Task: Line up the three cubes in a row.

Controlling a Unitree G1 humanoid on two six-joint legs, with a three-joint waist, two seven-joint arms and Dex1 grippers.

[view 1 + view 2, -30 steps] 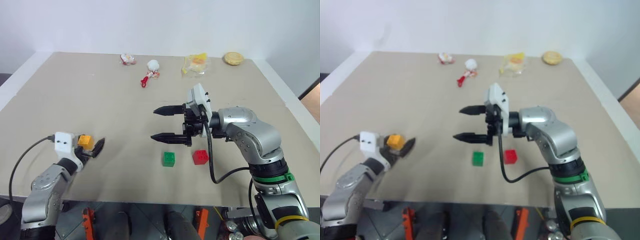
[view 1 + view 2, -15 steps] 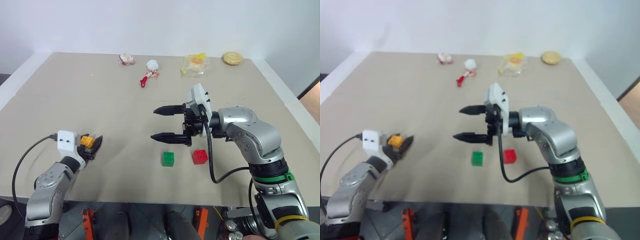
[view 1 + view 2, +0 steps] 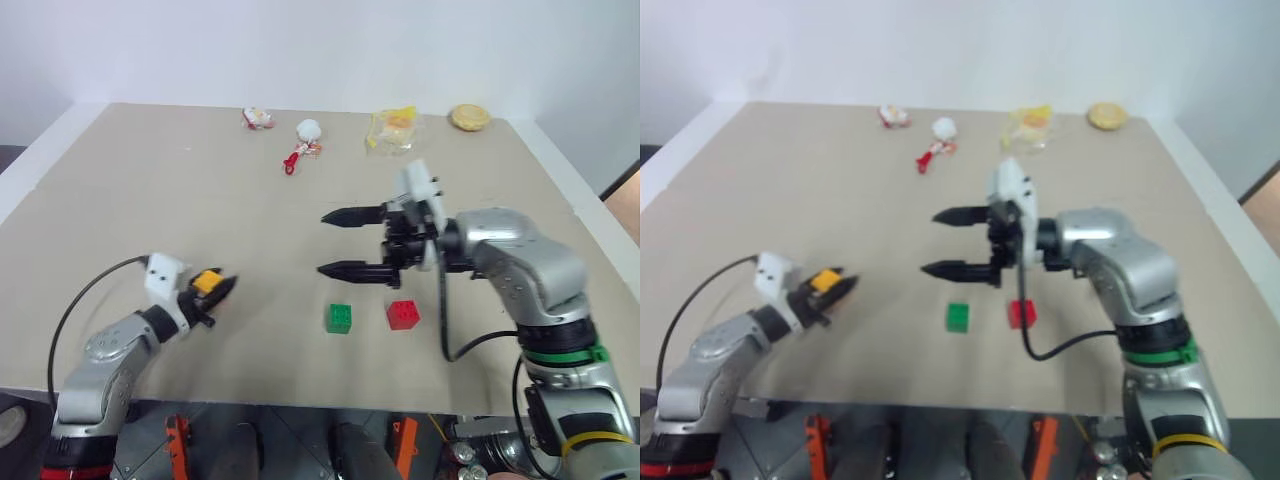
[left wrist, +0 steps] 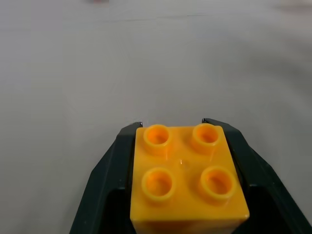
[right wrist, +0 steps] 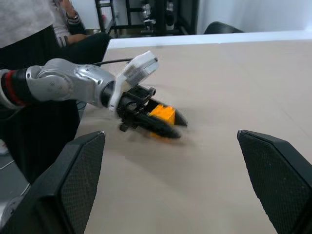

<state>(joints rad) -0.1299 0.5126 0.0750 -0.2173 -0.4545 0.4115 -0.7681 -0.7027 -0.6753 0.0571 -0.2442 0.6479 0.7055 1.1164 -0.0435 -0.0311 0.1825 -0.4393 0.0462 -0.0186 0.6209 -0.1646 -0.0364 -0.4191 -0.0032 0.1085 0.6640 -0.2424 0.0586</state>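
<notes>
At nine o'clock from the green cube (image 3: 338, 318), the left gripper (image 3: 214, 292) is clamped on the orange-yellow cube (image 3: 207, 281), probably to bring it beside the row, while the right gripper (image 3: 349, 241) waits with its fingers apart.

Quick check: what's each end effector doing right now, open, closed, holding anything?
Left end effector: closed on the orange cube.
Right end effector: open, holding nothing.

A beige worktop (image 3: 180, 200) carries, at twelve o'clock along its far edge, a white ball (image 3: 308, 129), a crinkled yellow packet (image 3: 392, 128) and a round biscuit (image 3: 468, 117).
</notes>
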